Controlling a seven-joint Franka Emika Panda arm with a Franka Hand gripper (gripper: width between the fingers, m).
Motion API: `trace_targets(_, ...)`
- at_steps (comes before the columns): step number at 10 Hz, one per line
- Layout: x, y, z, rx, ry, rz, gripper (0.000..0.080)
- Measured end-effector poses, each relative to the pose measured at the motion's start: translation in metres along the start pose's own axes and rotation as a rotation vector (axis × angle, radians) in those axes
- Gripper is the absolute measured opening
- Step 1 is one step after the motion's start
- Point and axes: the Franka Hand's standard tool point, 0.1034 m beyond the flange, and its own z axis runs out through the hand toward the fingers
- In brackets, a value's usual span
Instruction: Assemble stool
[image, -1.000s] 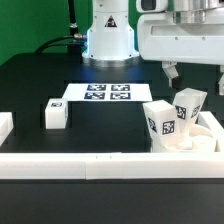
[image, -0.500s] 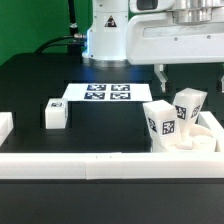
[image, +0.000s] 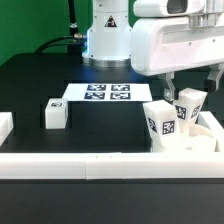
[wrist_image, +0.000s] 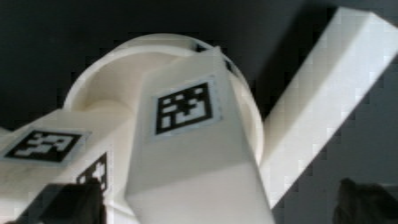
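Note:
The stool's round white seat (image: 196, 146) lies at the exterior view's right, tucked against the front rail. Two tagged white legs stand upright on it, one nearer (image: 160, 122) and one behind (image: 190, 104). A third leg (image: 55, 113) lies alone on the black table at the left. My gripper (image: 192, 86) hangs open just above the rear leg, a finger on either side. In the wrist view a tagged leg (wrist_image: 187, 110) rises from the seat (wrist_image: 139, 58) between my dark fingertips (wrist_image: 71, 200). Nothing is held.
The marker board (image: 100, 93) lies flat in front of the robot's base. A long white rail (image: 90, 165) runs along the front edge, and a short white block (image: 5, 125) sits at the far left. In the wrist view a rail (wrist_image: 329, 90) runs beside the seat.
The gripper has turned in place above the rear leg, staying open. No part has moved.

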Motion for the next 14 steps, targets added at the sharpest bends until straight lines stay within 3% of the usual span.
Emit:
trace_targets(2,-0.0027,0.0053,0.0005,-0.019,-0.016,-0.176,0.0649)
trace_targets(5,-0.0055,0.0053,0.005,-0.019,-0.023,-0.171,0.0638)
trace_targets(6,-0.0056,0.0048,0.0053,-0.019,-0.023,-0.163,0.0416)
trace_targets(7,-0.0063,0.0039,0.0059,-0.018,-0.024,-0.152,0.0416)
trace_targets(8,-0.0061,0.0039,0.0059,-0.019,-0.023,-0.146,0.0335)
trace_targets(11,-0.0061,0.0049,0.0059,-0.023,-0.018,-0.102,0.0335)
trace_targets(14,-0.0066,0.0049,0.0065,-0.026,-0.008,0.278,0.0335)
